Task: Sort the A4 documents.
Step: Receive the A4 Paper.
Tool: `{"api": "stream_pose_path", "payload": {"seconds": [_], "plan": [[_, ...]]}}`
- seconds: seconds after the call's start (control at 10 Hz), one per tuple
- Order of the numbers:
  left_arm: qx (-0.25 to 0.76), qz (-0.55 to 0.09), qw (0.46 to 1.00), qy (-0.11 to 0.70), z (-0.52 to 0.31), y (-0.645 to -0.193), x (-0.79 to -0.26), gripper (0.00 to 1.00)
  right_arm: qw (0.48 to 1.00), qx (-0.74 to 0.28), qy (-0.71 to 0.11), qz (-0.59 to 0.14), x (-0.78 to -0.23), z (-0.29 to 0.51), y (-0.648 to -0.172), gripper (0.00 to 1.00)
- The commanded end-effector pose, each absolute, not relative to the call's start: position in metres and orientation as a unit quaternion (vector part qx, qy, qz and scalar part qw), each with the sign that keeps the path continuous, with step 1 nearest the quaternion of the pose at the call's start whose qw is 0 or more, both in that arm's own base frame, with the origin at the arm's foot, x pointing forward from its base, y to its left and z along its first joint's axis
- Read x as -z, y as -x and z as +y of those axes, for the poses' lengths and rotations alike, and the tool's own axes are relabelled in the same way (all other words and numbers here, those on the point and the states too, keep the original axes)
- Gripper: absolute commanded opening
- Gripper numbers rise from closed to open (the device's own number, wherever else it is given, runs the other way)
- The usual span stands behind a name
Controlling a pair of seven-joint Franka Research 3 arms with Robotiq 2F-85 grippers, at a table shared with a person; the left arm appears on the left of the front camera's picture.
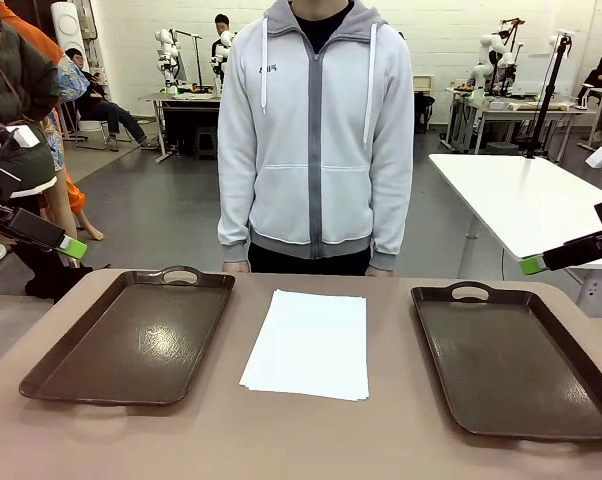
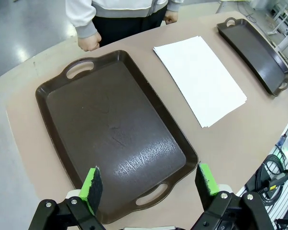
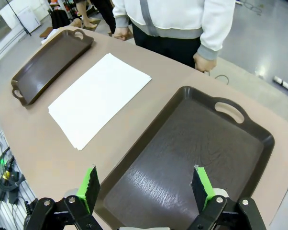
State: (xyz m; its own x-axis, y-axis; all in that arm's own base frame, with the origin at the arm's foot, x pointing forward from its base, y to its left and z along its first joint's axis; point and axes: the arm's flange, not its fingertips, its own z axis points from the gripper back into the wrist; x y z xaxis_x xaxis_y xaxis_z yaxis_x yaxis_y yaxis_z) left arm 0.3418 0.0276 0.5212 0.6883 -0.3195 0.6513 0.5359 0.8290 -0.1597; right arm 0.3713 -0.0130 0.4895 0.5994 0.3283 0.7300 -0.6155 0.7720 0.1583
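Note:
A small stack of A4 documents point(image 1: 309, 343), blank white sheets, lies flat in the middle of the table between two dark brown trays; it also shows in the wrist views point(image 2: 200, 79) point(image 3: 97, 97). My left gripper point(image 1: 76, 249) hangs at the left edge above the table, open and holding nothing; in its own view point(image 2: 151, 183) its green pads stand wide over the left tray. My right gripper point(image 1: 533, 265) hangs at the right edge, open and holding nothing, and in its own view point(image 3: 146, 183) it hovers over the right tray.
The left tray point(image 1: 61, 350) and right tray point(image 1: 436, 330) are both bare inside. A person in a grey hoodie point(image 1: 316, 130) stands at the far edge, hands point(image 2: 90, 41) resting at the table rim. A white table point(image 1: 526, 200) stands behind on the right.

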Motion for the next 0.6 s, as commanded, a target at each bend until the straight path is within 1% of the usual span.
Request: {"api": "stream_pose_path", "payload": {"seconds": [0.0, 0.5], "plan": [[0.238, -0.316, 0.902, 0.174, 0.0289, -0.3421, -0.5203, 1.00, 0.868, -0.271, -0.210, -0.358, -0.4889, -0.0129, -0.3712, 1.00], [0.238, -0.316, 0.902, 0.174, 0.0289, -0.3421, -0.5203, 1.00, 0.868, -0.271, -0.210, -0.358, -0.4889, -0.0129, -0.3712, 1.00]]}}
